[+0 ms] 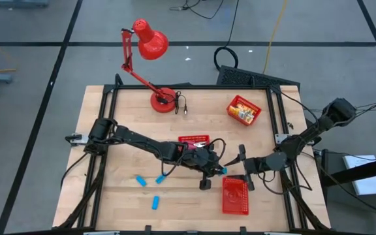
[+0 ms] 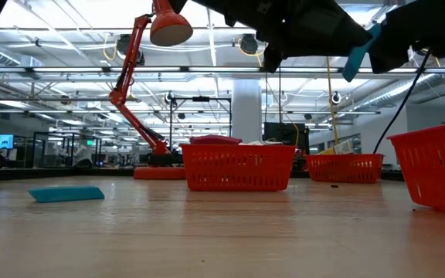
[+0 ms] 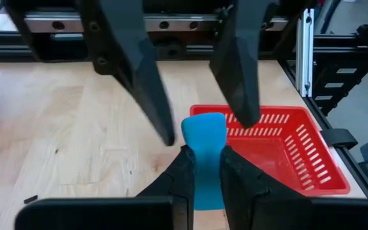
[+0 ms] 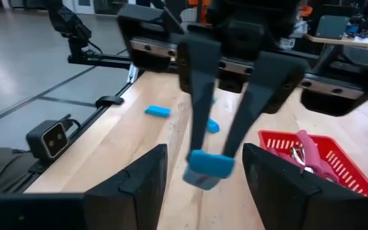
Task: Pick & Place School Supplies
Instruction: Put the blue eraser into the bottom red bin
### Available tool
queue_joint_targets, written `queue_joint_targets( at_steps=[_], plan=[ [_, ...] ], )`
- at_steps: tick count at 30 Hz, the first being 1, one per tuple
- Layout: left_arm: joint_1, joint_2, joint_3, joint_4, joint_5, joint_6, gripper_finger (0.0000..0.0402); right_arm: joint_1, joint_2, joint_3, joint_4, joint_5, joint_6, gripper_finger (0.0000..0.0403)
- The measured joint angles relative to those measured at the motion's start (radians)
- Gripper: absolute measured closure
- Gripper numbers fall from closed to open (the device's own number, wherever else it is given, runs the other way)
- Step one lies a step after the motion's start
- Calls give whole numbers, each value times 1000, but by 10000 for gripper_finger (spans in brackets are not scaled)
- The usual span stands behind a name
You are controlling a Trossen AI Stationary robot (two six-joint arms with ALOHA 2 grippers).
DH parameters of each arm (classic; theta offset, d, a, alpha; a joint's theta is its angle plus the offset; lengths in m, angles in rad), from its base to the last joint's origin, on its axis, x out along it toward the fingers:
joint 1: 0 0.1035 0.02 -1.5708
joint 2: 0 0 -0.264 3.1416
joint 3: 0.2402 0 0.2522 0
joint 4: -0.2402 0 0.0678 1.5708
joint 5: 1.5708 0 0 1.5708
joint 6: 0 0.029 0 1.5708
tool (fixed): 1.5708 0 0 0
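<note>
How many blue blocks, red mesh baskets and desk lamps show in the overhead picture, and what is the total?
Blue blocks: 4, three loose on the table and one pinched in the left gripper
Red mesh baskets: 3
Red desk lamp: 1
Total: 8

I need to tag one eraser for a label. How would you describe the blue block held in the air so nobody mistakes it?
Find the empty red basket at the table's near right. Just beyond its far left corner, the left gripper pinches a blue block; the other blue blocks lie flat on the wood.
</note>
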Motion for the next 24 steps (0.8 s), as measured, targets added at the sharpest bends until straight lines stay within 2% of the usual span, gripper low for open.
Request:
queue_joint_targets(
  at_steps=[8,12,17,24],
  plan=[
    [3,0,0,1,0,7,355,-50,28,0,14,-52,19,215],
    [3,0,0,1,-2,7,355,-52,33,0,16,-48,14,256],
    [3,0,-1,-8,-2,9,358,-53,33,0,9,-51,9,343],
    [3,-2,-1,-15,-12,9,359,-53,33,0,12,-51,-11,345]
  ],
)
